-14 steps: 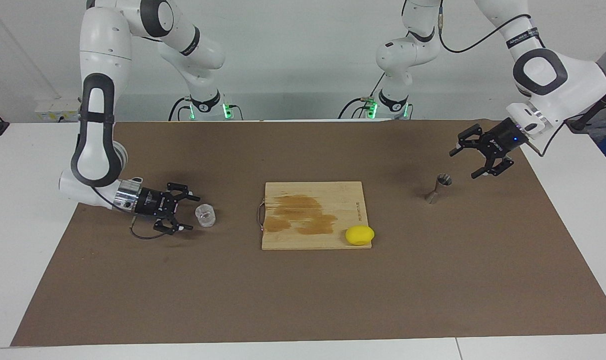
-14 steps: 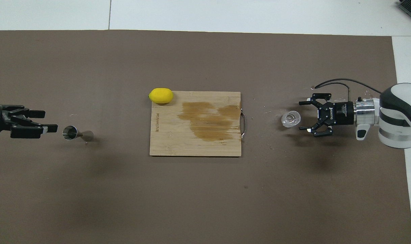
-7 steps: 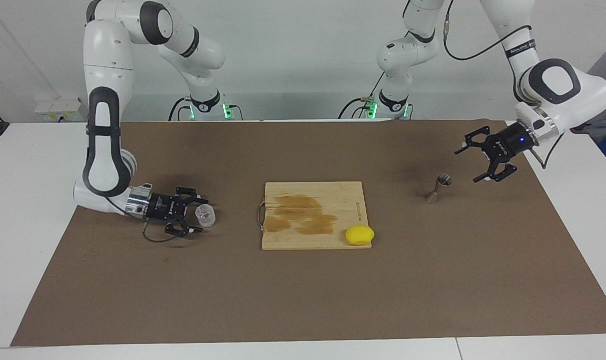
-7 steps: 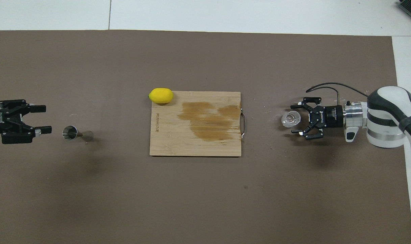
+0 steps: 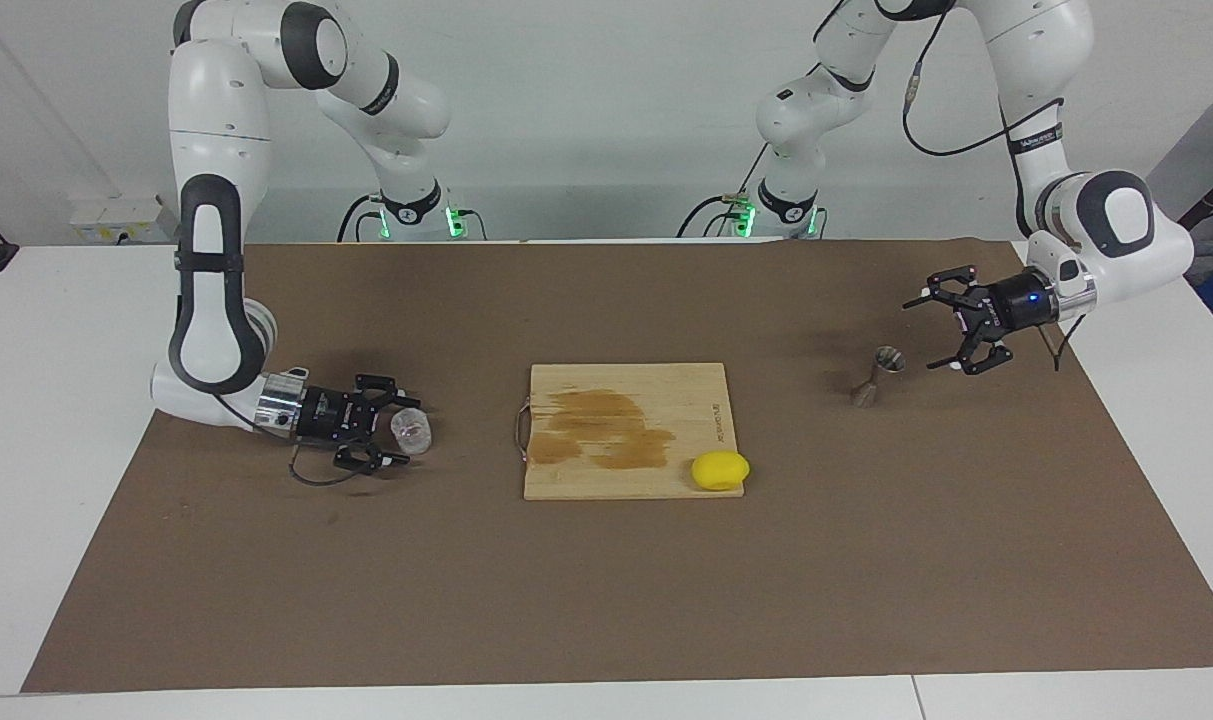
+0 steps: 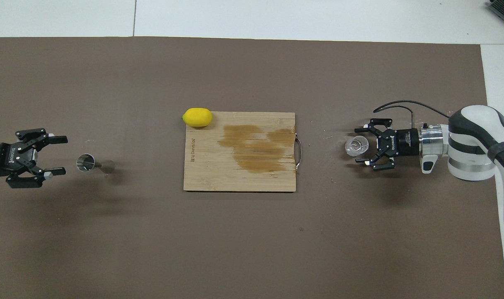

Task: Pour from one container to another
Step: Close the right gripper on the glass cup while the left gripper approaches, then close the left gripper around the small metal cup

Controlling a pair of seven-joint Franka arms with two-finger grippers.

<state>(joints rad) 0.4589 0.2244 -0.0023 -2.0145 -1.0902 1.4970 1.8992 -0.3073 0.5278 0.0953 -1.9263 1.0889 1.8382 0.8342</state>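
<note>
The glass cup [image 5: 412, 431] stands on the brown mat [image 5: 606, 600] toward the right arm's end of the table, at nine o'clock of the cutting board [image 5: 626, 470] in the facing view. The right gripper [image 5: 402, 431] lies low beside it, fingers spread wide around the cup without clamping it. The metal jigger [image 5: 874, 376] stands upright at three o'clock of the board. The left gripper [image 5: 928, 334] hovers just beside the jigger, fingers apart, holding nothing. A lemon [image 5: 720, 470] sits on the board's corner.

White table [image 5: 56, 420]; brown mat [image 5: 606, 590] with cutting board [image 5: 656, 478], glass cup [image 5: 411, 432], jigger [image 5: 871, 378]
</note>
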